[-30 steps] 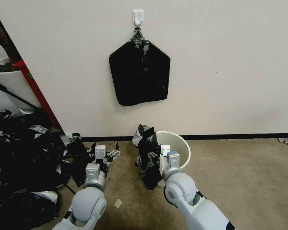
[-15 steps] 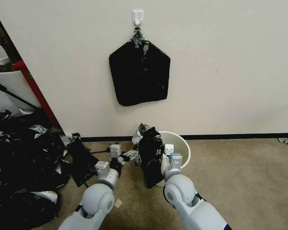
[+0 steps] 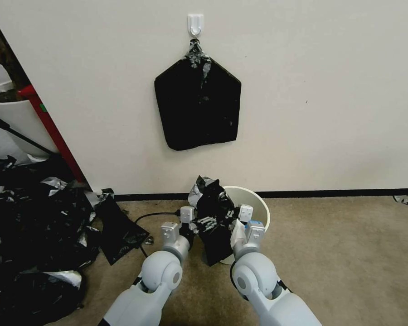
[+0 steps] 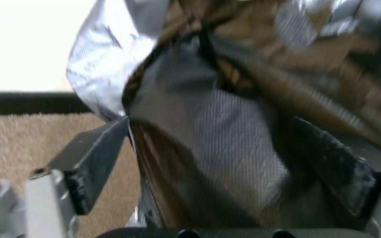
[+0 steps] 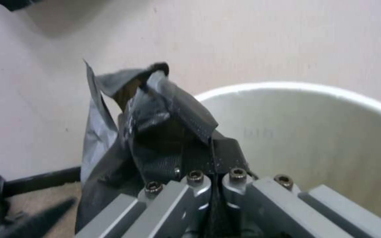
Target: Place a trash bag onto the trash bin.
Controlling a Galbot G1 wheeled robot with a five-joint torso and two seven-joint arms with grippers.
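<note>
— Bag (image 3: 215, 217) position?
— Draped over near-left rim of cream trash bin (image 3: 258, 203), hanging down outer wall toward carpet (image 3: 349, 253).
— Right end effector (image 5: 212, 165)?
— Clamped together on a fold of trash bag (image 5: 164, 132) at bin rim (image 5: 296, 89).
— Left end effector (image 4: 217, 158)?
— Spread apart, straddling glossy plastic, fingers (image 4: 93, 155) either side; pressed up against bag's left side (image 3: 199, 224).

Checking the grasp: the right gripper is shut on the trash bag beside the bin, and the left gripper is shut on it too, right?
Not quite. The left gripper is open, its fingers spread around the trash bag, as the left wrist view shows. The right gripper is shut on it beside the trash bin.
</note>
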